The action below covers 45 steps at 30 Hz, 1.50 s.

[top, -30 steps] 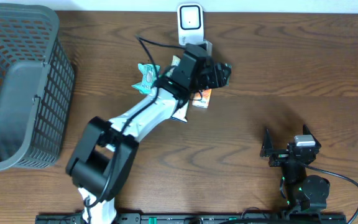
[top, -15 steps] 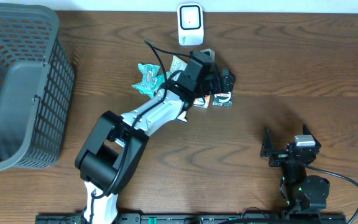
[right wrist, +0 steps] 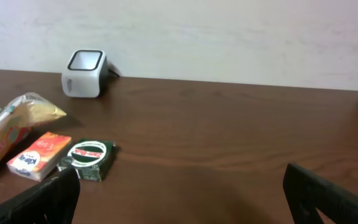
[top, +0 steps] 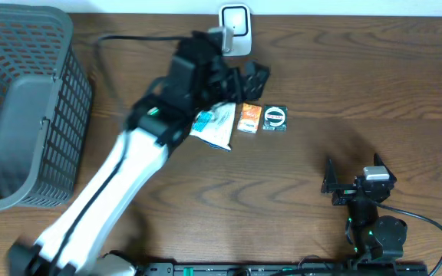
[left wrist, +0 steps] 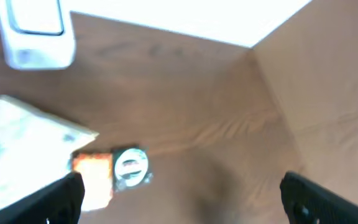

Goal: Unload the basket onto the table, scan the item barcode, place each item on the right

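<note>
The left arm (top: 140, 153) is seen as a long smear across the overhead view, and its outline cannot be traced cleanly. The left gripper (top: 250, 78) is caught above the table (top: 374, 84) near the far edge, just beside the scanner (top: 235, 23). From its own wrist camera the two fingertips (left wrist: 64, 198) are seen pushed out to the bottom corners, spread wide with nothing between them. That view is soft, and the print on the items below cannot be read. The dark green box (top: 275, 117) is found lying flat on the table, short of the scanner and towards the middle. It is touching or just beside an orange box (top: 250, 117), and which of the two cannot be told. A white and blue packet (top: 215, 124) is laid next in the row, and its far end is covered by the blurred arm. A round label is shown on the dark green box's top face, but no barcode can be made out. The right gripper (top: 353, 173) is parked near the near edge, well apart from the row. Its fingers are held wide apart and only their tips (right wrist: 45, 200) are shown. A grey basket (top: 75, 107) is cut off at the left edge of the table.
</note>
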Each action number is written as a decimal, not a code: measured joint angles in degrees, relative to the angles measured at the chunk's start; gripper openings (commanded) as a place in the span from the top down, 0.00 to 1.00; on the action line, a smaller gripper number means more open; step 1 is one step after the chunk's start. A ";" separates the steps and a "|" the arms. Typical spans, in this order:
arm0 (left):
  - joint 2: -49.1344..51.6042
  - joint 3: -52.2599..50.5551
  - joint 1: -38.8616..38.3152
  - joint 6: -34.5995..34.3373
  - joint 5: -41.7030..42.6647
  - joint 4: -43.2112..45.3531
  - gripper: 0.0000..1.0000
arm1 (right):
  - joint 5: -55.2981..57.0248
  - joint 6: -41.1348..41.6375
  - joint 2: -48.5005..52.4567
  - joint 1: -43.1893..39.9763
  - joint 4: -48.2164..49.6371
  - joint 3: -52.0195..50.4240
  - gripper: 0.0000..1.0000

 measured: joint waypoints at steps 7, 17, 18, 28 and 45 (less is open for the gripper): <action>-12.41 -0.04 3.17 6.80 -10.69 -24.57 0.01 | 0.00 0.00 0.04 0.00 -0.07 0.00 0.01; -16.31 -0.07 7.91 1.22 -29.70 -41.11 0.00 | 0.00 0.00 0.04 0.00 -0.04 0.00 0.01; -16.33 -0.07 9.51 -0.83 -31.98 -42.18 0.00 | 0.00 0.00 0.04 0.00 -0.04 0.00 0.01; -16.33 -0.07 16.37 -5.57 -36.89 -47.36 0.00 | 0.00 0.00 0.04 0.00 -0.04 0.00 0.01; -16.33 -0.09 16.37 -6.43 -36.94 -51.21 0.00 | 0.00 0.00 0.04 0.00 -0.04 0.00 0.01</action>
